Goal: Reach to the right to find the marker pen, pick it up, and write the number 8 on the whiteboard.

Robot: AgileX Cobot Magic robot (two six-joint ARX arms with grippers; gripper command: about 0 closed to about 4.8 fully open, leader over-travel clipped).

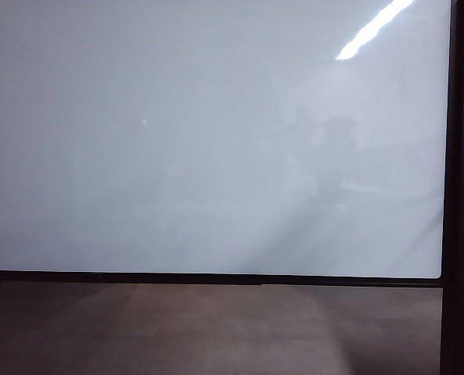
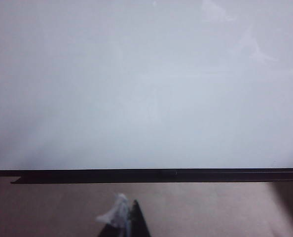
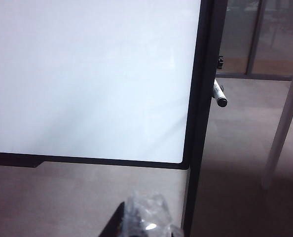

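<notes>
**Blank whiteboard, pen beyond its right frame**

Nearest, left gripper [image 2: 124, 219] low before the whiteboard [image 2: 146, 84], fully closed. Right gripper [image 3: 141, 222] fully closed, holding nothing visible, below the board's right corner. Farther, marker pen [image 3: 219, 95] poking out just beside the whiteboard's right frame.

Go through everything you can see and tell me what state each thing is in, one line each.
whiteboard: upright, blank, nothing written yet.
marker pen: sticking out beside the board's right frame post, not picked up.
right pincer: low before the board's lower right corner, shut, holding nothing that shows.
left pincer: low before the board's bottom edge; only its tip shows, shut.
</notes>
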